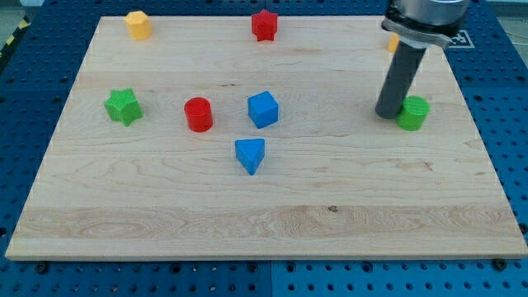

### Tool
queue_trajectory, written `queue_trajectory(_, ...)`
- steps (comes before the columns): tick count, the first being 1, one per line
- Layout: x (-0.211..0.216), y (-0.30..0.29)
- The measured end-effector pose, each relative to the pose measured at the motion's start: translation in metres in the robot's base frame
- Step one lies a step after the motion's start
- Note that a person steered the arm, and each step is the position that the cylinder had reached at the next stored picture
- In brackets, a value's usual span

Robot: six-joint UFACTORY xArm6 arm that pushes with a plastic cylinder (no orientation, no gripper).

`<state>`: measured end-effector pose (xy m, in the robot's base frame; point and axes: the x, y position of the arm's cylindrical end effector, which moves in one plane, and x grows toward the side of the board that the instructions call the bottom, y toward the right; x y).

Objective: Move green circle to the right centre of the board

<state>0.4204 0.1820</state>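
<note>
At the view's right, about mid-height of the worktop (165, 206), my tip (388, 115) rests on the wood just beside the green circle (413, 113), on that block's left side; whether the two actually touch I cannot tell. No hand shows on this arm, only the straight dark rod (400, 78), so there is no open or closed state to tell. The rod comes down from a grey collar with a black band at the view's top right and leans slightly, its upper part further right than its tip. No brand, label or writing can be read anywhere; a white tag with dark marks behind the collar is too small and too hidden to make out.

The green circle is a short, bright green cylinder standing upright on its flat end, close to the right edge of the worktop.

A small orange block (393, 43) peeks out behind the rod, its shape hidden. Along the top edge sit a yellow block (138, 25) at the left and a red star (264, 25) near the middle. Well apart to the left are a green star (124, 106), a red cylinder (198, 114), a blue cube (263, 109) and, below it, a blue triangle (250, 154).
</note>
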Motion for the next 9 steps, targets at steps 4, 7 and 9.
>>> queue_trajectory(4, 0.031, 0.030)
queue_trajectory(7, 0.031, 0.064)
queue_trajectory(9, 0.031, 0.089)
